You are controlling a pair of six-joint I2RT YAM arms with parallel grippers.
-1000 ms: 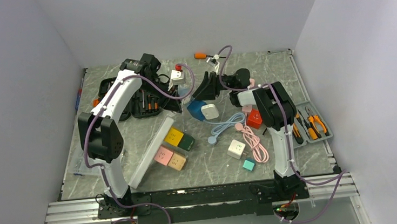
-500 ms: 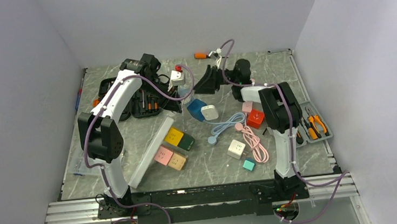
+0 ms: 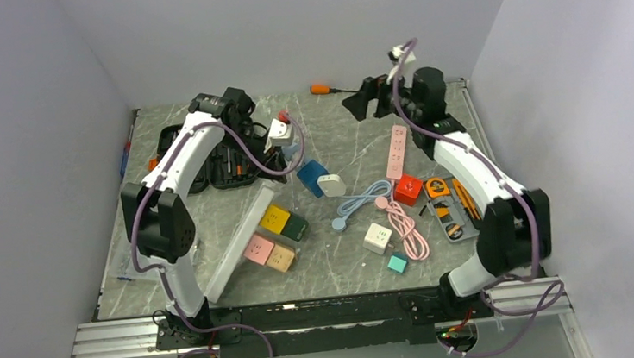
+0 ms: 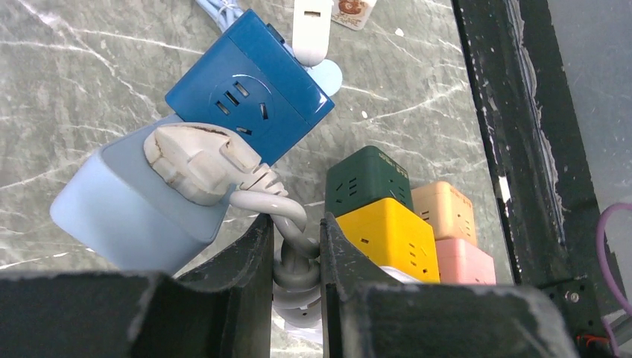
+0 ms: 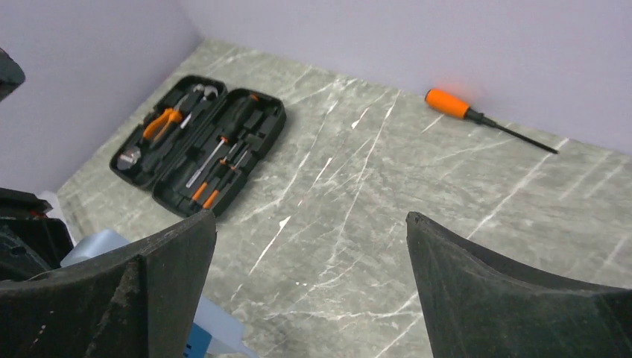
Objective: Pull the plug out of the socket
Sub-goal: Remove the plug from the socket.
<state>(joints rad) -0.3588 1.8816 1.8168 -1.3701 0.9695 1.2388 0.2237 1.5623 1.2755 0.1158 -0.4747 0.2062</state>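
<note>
Your right arm has swung away from the dark blue cube socket [image 3: 311,174] since a second ago and now reaches toward the back wall. From above, the right gripper [image 3: 365,101] hangs well behind that cube, jaws spread wide and empty. The left gripper [image 3: 278,139] sits just left of the cube, where it was, drawn narrow.

In the left wrist view, the scuffed white moulded plug [image 4: 195,160] is still seated in a pale blue socket block [image 4: 119,209] that touches the cube's side. Your black fingers [image 4: 246,268] pinch the grey-white cord [image 4: 283,209] just behind the plug.

That cord looks rubbery and soft, so it will likely flex or slip before the pins let go. The plug's hard, ribbed body is the better hold. The smooth plastic block looks light and may lift along with the plug unless you pin it down.

In the right wrist view, the wide fingers frame mostly the grey veined marble table [image 5: 358,171]. A black open tool case [image 5: 201,145] and an orange-handled screwdriver [image 5: 450,102] both lie well apart from the cube.
</note>
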